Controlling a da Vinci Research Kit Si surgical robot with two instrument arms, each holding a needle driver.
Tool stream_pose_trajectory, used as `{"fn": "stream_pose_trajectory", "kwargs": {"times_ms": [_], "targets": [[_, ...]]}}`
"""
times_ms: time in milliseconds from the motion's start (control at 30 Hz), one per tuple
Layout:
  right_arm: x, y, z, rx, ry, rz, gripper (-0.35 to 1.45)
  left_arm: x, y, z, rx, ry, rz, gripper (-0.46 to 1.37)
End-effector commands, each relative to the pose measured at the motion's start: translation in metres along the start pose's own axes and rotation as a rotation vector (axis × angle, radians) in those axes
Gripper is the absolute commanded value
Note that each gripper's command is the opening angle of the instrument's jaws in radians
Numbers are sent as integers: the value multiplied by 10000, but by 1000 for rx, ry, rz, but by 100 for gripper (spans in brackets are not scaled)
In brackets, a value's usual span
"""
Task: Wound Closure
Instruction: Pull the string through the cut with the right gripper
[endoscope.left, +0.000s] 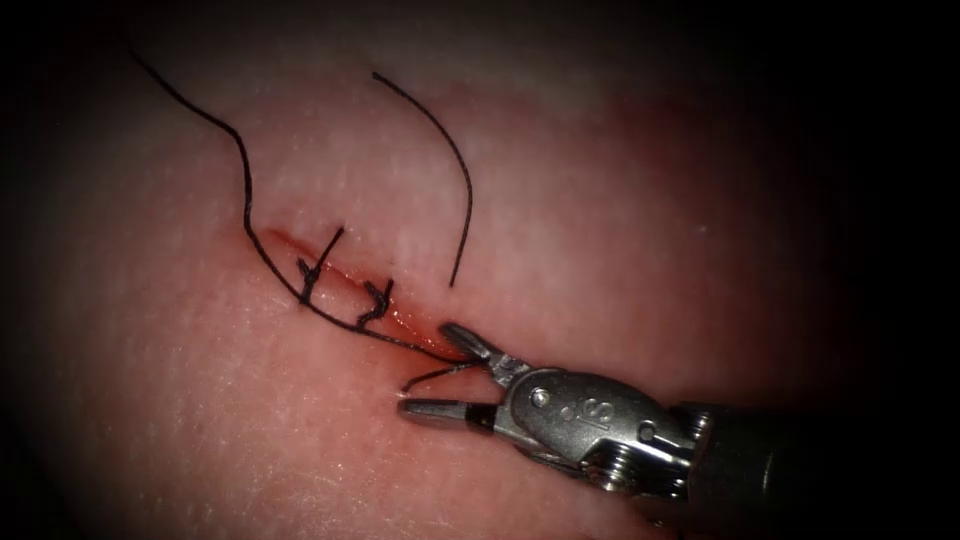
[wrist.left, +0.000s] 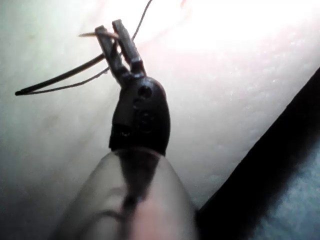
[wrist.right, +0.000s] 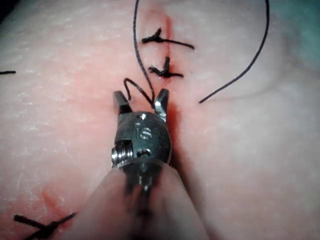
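Right end effector gapes wide astride the thread at the cut's lower end, holding nothing; closing here risks grabbing the wrong strand.

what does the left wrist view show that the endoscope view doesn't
Left wrist view: the left arm's dark hand shut on the dark curved steel needle near one end, seemingly clear of the pale pink pork tissue. Endoscope view: the right arm's silver hand, open, holding nothing, straddling the thin black thread at the red cut's right end, beside two knotted black stitches. Both: tissue and thread.
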Motion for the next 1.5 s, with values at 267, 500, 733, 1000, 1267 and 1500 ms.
{"fn": "stream_pose_trajectory", "kwargs": {"times_ms": [267, 500, 733, 1000, 1267, 1500], "targets": [[3, -9, 5, 39, 2, -4, -28, -1, 0, 0, -4, 1, -7, -35], [3, -14, -6, 57, -20, -12, -35, -1, 0, 0, -4, 1, -6, -35], [12, -19, -17, 45, -43, -8, -35, -1, 2, 1, -2, 1, -5, -35], [21, -49, -5, 121, -73, -27, -35, -7, 15, 17, -9, 13, -12, -35], [31, -80, 8, 189, -95, -49, -35, -18, 42, 49, -40, 22, -20, -35], [42, -108, 13, 242, -125, -61, -35, -33, 65, 61, -66, 23, -36, -35]]}}
